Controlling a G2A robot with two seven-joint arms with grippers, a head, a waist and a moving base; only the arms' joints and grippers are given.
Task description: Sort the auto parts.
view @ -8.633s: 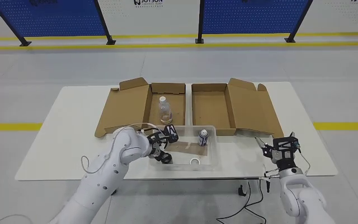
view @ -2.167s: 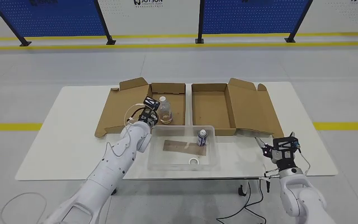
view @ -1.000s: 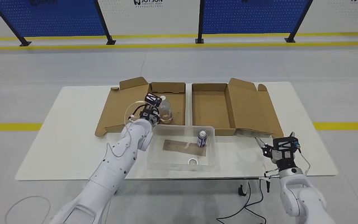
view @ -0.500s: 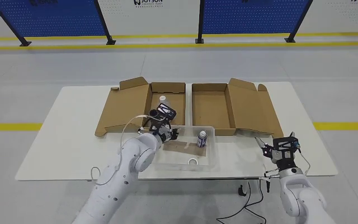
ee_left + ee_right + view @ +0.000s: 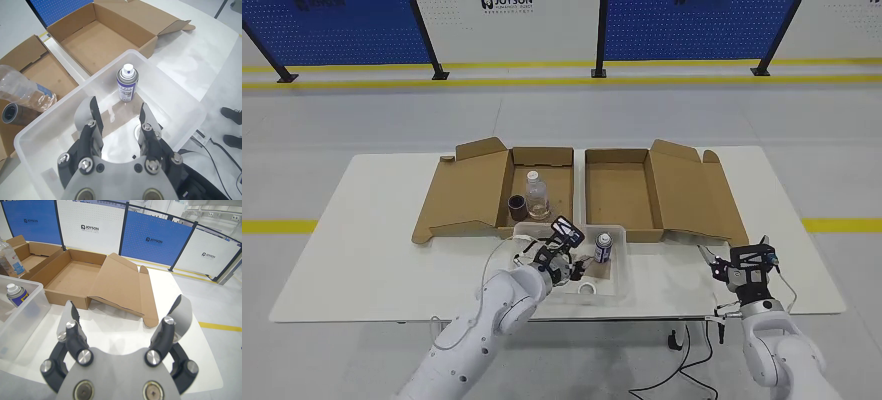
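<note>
While the table (image 5: pixel 362 230) carries everything, two open cardboard boxes sit side by side along its far part, most likely as the sorting targets. The left box (image 5: pixel 542 158) holds an upright clear bottle (image 5: pixel 535 195) and a dark sleeve (image 5: pixel 515 208) just beside it. The right box (image 5: pixel 617 195) stands next to it. Nearer the robot, a clear tub (image 5: pixel 592 226) holds a flat cardboard sheet (image 5: pixel 577 262), an upright spray can (image 5: pixel 604 245) and a small ring (image 5: pixel 587 289). The left gripper (image 5: pixel 118 106) hangs over the tub with its jaws apart and nothing between them. It faces the can, apparently lined up for a pick. The right gripper (image 5: pixel 124 306), jaws also apart, sits over bare table well to the right of the tub and seems idle.
</note>
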